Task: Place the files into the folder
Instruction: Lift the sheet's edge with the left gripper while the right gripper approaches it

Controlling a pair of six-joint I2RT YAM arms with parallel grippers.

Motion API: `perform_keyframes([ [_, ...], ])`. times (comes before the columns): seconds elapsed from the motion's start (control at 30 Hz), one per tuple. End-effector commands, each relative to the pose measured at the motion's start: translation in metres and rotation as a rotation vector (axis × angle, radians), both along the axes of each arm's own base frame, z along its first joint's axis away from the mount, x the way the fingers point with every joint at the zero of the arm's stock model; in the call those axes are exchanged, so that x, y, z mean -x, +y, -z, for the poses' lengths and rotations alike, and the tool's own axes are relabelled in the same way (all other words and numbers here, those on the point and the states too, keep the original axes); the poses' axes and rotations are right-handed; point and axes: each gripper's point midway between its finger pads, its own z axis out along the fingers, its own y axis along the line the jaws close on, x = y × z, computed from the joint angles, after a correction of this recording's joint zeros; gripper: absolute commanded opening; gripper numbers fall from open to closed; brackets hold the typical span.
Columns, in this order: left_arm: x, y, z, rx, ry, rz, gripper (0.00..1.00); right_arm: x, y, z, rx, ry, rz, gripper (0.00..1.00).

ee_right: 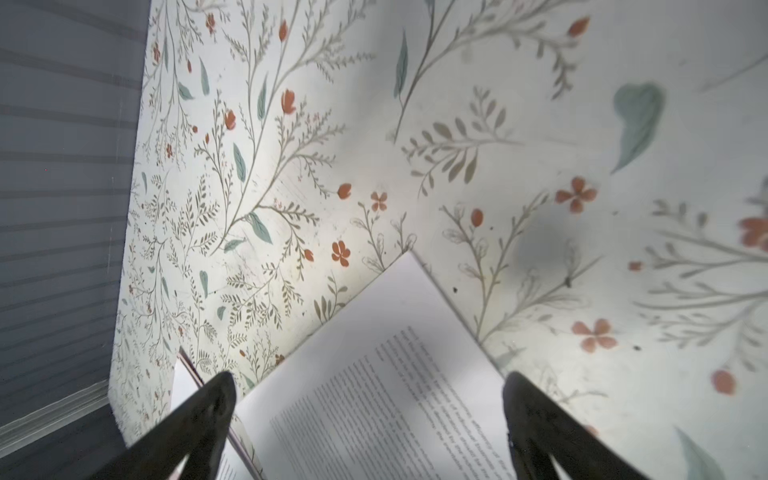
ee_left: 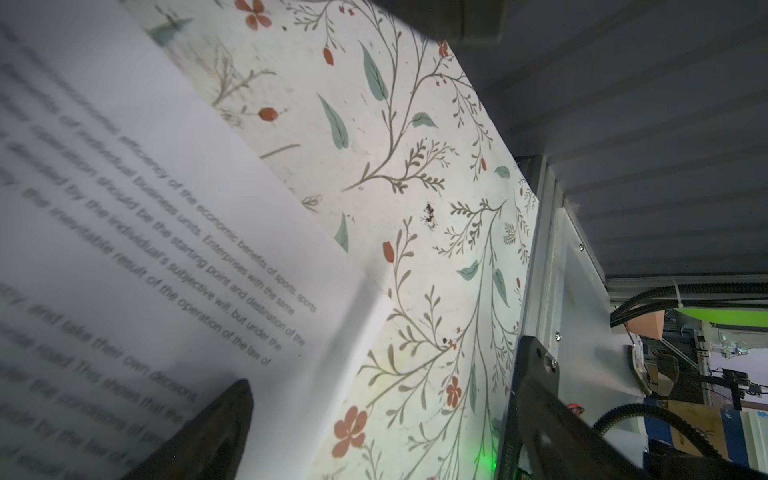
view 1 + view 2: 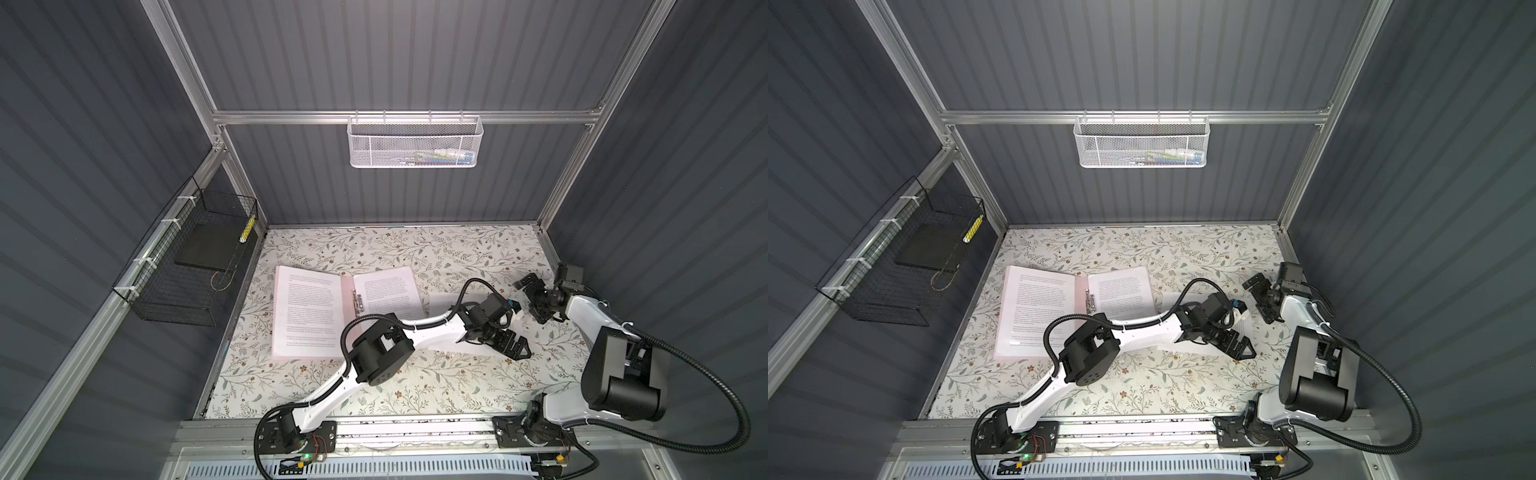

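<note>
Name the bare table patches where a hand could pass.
Free: the strip between folder and back wall; the near band between left arm and front rail. Crowded: right of the folder, around the loose sheet, left gripper and right gripper.

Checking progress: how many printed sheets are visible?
3 sheets: one on the folder's left half, one on its right half, one loose on the table beside it; more may lie beneath.

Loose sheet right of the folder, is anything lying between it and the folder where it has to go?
No object lies between them: the sheet lies right beside the open folder. Only the left arm stretches low across the sheet and the folder's right half.
</note>
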Motion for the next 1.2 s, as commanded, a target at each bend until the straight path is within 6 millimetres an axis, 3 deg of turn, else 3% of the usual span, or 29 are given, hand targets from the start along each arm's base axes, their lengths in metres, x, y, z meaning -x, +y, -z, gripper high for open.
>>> perform_keyframes([
  [0.0, -0.014, 0.005, -0.052, 0.048, -0.097, -0.016, 1.00, 0.027, -0.026, -0.010, 0.152, 0.068, 0.081, 0.99],
  [0.07, -0.020, 0.017, -0.067, 0.049, -0.149, -0.020, 1.00, 0.042, -0.033, -0.015, 0.204, 0.078, 0.113, 0.99],
  [0.17, -0.033, 0.039, -0.074, 0.022, -0.184, -0.041, 1.00, 0.051, -0.016, -0.017, 0.159, 0.029, 0.053, 0.99],
  [0.27, -0.042, 0.065, -0.062, -0.059, -0.195, -0.042, 1.00, 0.062, 0.011, -0.005, 0.007, -0.040, -0.009, 0.99],
  [0.33, -0.038, 0.082, -0.051, -0.114, -0.203, -0.014, 1.00, 0.075, 0.024, 0.005, -0.062, -0.052, -0.026, 0.99],
  [0.37, -0.042, 0.090, -0.044, -0.158, -0.225, -0.029, 1.00, 0.080, 0.025, 0.001, -0.054, -0.070, -0.023, 0.99],
  [0.53, -0.033, 0.119, -0.017, -0.275, -0.210, -0.022, 1.00, 0.108, 0.033, 0.021, -0.086, -0.012, 0.007, 0.99],
  [0.77, -0.023, 0.128, 0.007, -0.313, -0.164, 0.008, 1.00, 0.129, 0.025, 0.057, -0.089, 0.087, 0.076, 0.99],
  [1.03, -0.016, 0.137, 0.022, -0.349, -0.130, 0.017, 1.00, 0.119, 0.026, 0.056, -0.139, 0.096, 0.072, 0.99],
  [1.17, -0.012, 0.139, 0.033, -0.374, -0.098, 0.025, 1.00, 0.117, 0.035, 0.066, -0.202, 0.116, 0.046, 0.99],
])
